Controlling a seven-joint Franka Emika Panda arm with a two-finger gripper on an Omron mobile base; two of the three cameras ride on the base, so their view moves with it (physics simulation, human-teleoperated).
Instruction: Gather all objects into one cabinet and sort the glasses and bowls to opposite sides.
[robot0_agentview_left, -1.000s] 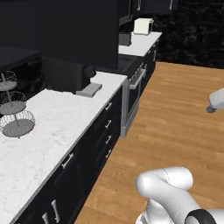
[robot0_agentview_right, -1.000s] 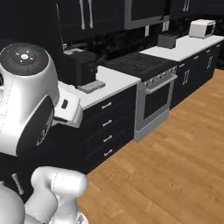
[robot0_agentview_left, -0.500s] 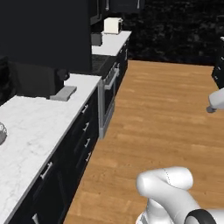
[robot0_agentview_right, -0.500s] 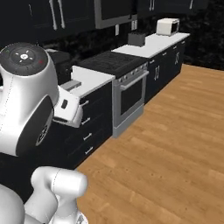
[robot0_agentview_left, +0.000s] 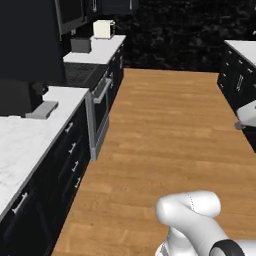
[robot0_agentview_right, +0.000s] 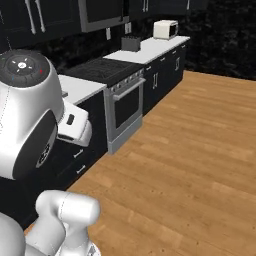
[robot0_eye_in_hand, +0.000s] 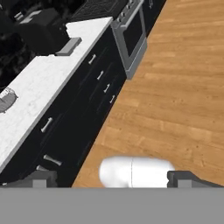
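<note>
My pincer (robot0_eye_in_hand: 111, 178): spread wide, holding nothing, above wood floor (robot0_eye_in_hand: 175, 87) beside white marble tabletop (robot0_eye_in_hand: 48, 83); 1 stove (robot0_agentview_right: 102, 70) ahead.

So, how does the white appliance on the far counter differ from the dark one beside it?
The white appliance is pale and glossy, while the dark appliance is almost black. The white one looks somewhat larger than the dark one. The dark one stands nearer the stove, and the white one stands farther along. Both sit upright on the same white counter, close to the wall.
</note>
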